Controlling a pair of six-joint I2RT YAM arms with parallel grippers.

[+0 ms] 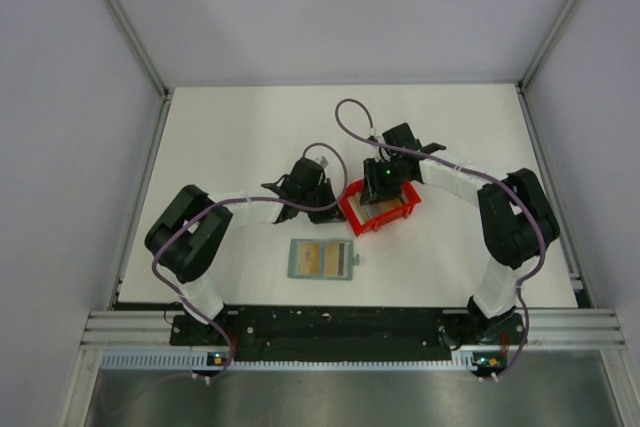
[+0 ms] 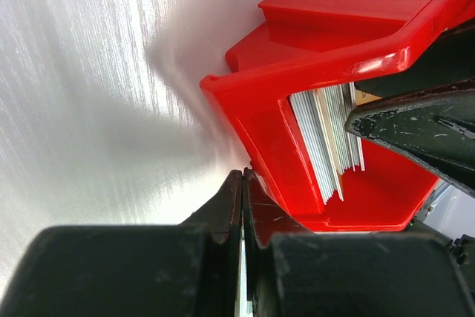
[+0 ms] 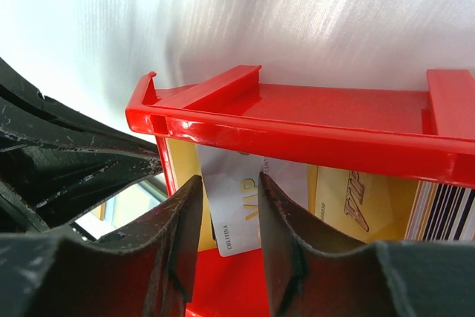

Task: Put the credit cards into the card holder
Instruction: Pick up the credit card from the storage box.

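The card holder [image 1: 322, 259] lies open and flat on the table in front of the arms, with tan cards [image 1: 318, 255] showing in its pockets. More credit cards [image 2: 330, 139] stand on edge in a red bin [image 1: 380, 205]. My right gripper [image 3: 228, 177] reaches into the bin from above, open. A whitish card marked VIP [image 3: 236, 213] shows in the gap behind its fingers, and gold cards [image 3: 356, 202] lean beside it. My left gripper [image 2: 243, 176] is shut on nothing, its tips against the bin's outer left wall [image 2: 278, 157].
The red bin's rim [image 3: 297, 120] runs just above my right fingertips. My left gripper's black fingers [image 3: 74, 161] press close at the bin's left end. Metal frame posts and walls bound the white table [image 1: 220, 137].
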